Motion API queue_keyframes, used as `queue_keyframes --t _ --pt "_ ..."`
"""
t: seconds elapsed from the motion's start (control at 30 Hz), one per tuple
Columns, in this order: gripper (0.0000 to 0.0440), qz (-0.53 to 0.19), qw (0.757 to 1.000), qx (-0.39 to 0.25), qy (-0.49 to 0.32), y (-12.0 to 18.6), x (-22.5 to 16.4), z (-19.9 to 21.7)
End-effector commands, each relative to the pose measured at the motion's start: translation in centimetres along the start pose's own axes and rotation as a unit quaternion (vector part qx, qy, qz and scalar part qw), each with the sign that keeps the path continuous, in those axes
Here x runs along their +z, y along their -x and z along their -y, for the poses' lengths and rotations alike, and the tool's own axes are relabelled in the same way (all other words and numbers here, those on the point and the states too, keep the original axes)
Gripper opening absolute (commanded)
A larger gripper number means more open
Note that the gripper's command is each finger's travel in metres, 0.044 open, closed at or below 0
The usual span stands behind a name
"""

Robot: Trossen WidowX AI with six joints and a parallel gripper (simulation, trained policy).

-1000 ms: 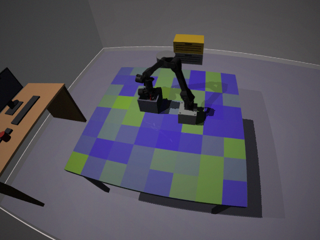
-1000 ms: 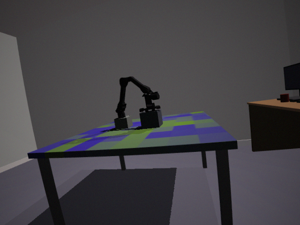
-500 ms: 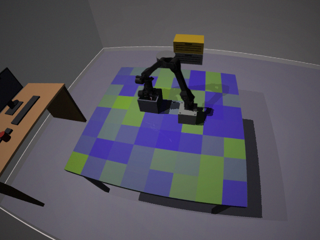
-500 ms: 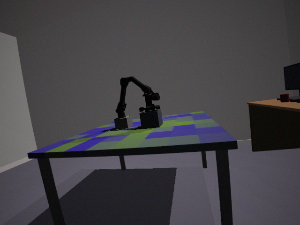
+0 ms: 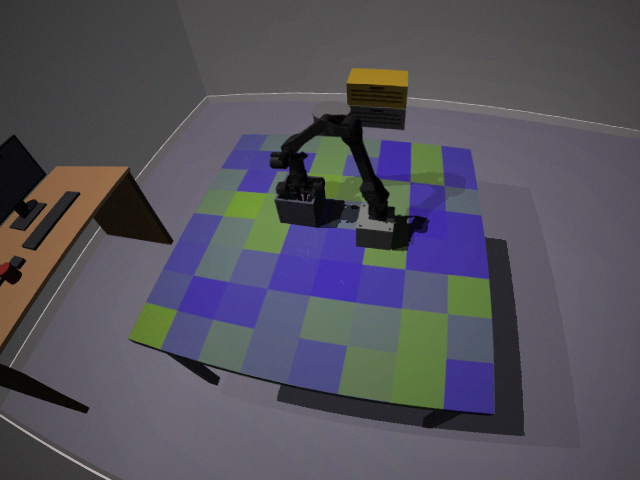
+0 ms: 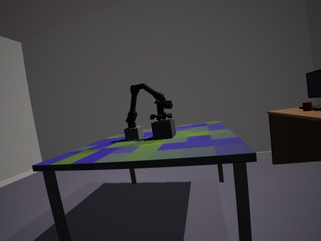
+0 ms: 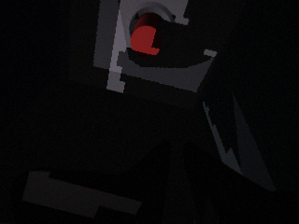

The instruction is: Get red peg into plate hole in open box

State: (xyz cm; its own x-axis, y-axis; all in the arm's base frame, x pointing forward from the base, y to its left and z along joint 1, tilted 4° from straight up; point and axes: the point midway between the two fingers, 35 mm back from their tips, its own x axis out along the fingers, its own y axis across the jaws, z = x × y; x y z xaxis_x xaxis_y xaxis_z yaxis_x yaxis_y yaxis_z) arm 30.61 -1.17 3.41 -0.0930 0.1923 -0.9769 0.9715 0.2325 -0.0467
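With the hand point(image 5: 305, 196) point(image 6: 162, 119) point(image 7: 177, 144) centred above (nearly closed, nothing held), the red peg point(image 7: 144, 40) is best pressed straight down if proud.

At the bench point(image 5: 330, 322) point(image 6: 145, 163), I count 1 arm point(image 5: 364, 160) point(image 6: 133, 103) with 1 claw point(image 5: 305, 195) point(image 6: 161, 119), 1 open box point(image 5: 298, 210) point(image 6: 163, 129) point(image 7: 154, 77) and 1 pale block point(image 5: 374, 236) point(image 6: 133, 133) under the arm. Inside the box: 1 red peg point(image 7: 144, 39) and 1 ring point(image 7: 156, 8). At the left in the top view: 1 desk point(image 5: 67, 206) point(image 6: 293, 113), 1 monitor point(image 5: 18, 173) point(image 6: 314, 84), 1 keyboard point(image 5: 51, 219) and 1 red mug point(image 5: 11, 273) point(image 6: 307, 106). Far side: 2 drawer units, 1 yellow point(image 5: 377, 87) and 1 grey point(image 5: 382, 117), plus 1 round grey thing point(image 5: 328, 109).
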Motion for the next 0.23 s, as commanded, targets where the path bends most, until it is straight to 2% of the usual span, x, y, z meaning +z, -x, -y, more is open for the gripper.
queue_keyframes --t 0.0,0.07,0.2 --pt "0.0028 -0.007 1.000 0.000 -0.006 0.4 -0.4 0.0" --pt "0.0000 -0.009 1.000 0.008 -0.007 1.2 -0.3 -0.4" --pt "0.0000 -0.016 0.999 0.028 -0.010 2.5 0.1 -1.2"
